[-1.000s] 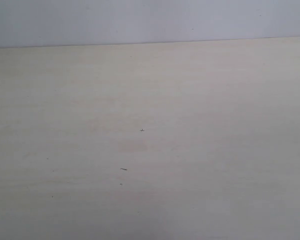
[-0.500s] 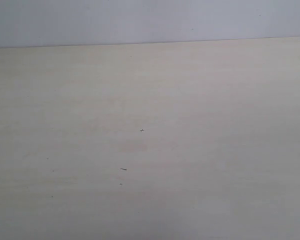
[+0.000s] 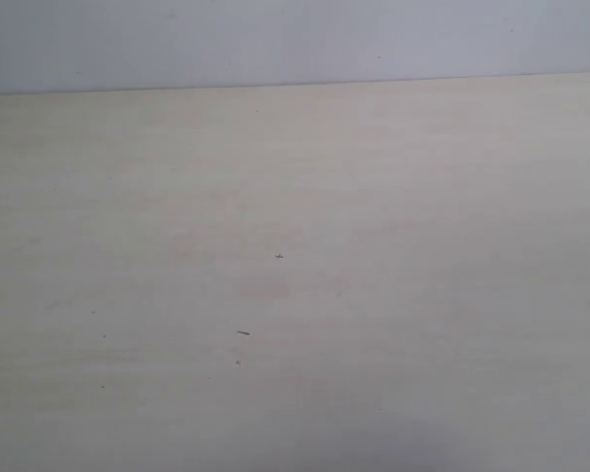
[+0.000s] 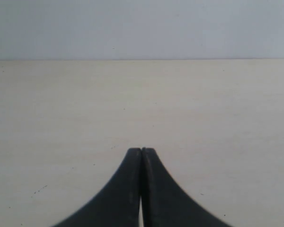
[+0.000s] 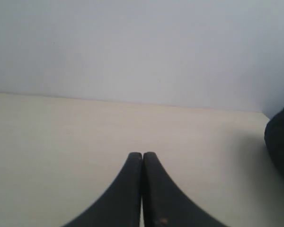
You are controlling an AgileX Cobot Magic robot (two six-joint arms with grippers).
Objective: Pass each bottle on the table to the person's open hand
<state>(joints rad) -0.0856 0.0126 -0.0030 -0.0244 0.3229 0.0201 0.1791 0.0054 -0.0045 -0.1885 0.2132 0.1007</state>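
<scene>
No bottle shows in any view, and no hand either. The pale beige table (image 3: 393, 197) fills the exterior view, bare but for a few tiny dark specks (image 3: 243, 332). Neither gripper appears in that view. In the left wrist view my left gripper (image 4: 142, 150) is shut, its black fingers pressed together with nothing between them, over the table (image 4: 61, 104). My right gripper (image 5: 142, 154) is likewise shut on nothing above the table (image 5: 61, 137).
A plain pale grey wall (image 3: 275, 39) runs behind the table's far edge. A dark rounded shape (image 5: 281, 142) sits at the edge of the right wrist view, beside the table's corner.
</scene>
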